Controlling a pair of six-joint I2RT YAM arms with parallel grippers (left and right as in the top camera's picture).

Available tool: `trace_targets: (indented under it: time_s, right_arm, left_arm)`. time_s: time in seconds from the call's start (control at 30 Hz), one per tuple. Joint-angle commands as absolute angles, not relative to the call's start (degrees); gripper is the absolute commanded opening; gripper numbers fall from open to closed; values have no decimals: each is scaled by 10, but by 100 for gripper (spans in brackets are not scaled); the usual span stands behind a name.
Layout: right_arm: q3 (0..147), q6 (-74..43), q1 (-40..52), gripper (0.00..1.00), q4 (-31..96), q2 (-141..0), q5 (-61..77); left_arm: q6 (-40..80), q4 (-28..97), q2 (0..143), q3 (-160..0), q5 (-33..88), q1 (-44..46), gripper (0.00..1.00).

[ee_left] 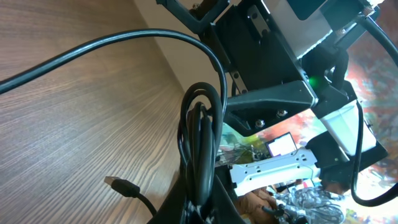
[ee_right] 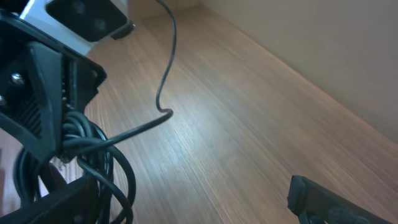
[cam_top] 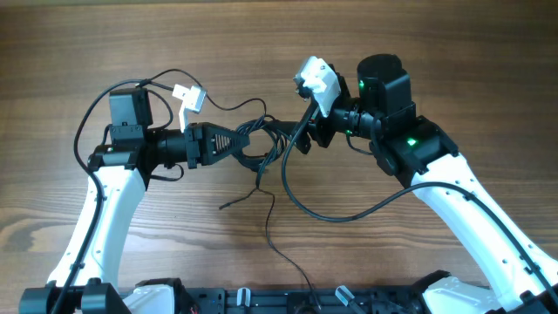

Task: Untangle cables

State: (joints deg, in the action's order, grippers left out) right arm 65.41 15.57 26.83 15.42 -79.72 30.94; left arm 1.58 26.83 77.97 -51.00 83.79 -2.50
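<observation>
The black cables (cam_top: pixel 272 150) bunch in a knot at the middle of the desk (cam_top: pixel 453 52), loose ends trailing toward the edge by the arms' bases. The left pincer (cam_top: pixel 251 133) is clamped tight on the knot. The right pincer (cam_top: pixel 307 133) stands just beside it, spread wide and gripping nothing.

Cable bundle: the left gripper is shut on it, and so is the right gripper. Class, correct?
No. The left gripper is shut on the cable bundle, but the right gripper is open; the right wrist view shows its fingers wide apart.
</observation>
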Motion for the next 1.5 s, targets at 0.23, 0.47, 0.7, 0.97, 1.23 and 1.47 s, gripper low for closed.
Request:
trace_targets:
  time_s: [0.23, 0.47, 0.7, 0.97, 1.23, 1.47]
  right_arm:
    - [660, 186, 270, 100, 189, -807, 239]
    - [660, 215, 270, 100, 175, -807, 234]
    - [660, 214, 270, 100, 153, -813, 240]
    - [660, 203, 270, 100, 124, -825, 284]
    - [660, 155, 270, 100, 80, -876, 283]
    - [660, 69, 268, 100, 5, -938, 232]
  left_arm:
    - [4, 268, 769, -517, 873, -21, 4]
    - [4, 269, 769, -517, 896, -21, 4]
    - [4, 268, 769, -517, 904, -12, 4]
    - [4, 264, 769, -517, 904, 6, 4]
    - [4, 265, 769, -517, 904, 6, 4]
    - [4, 267, 769, -517, 904, 6, 4]
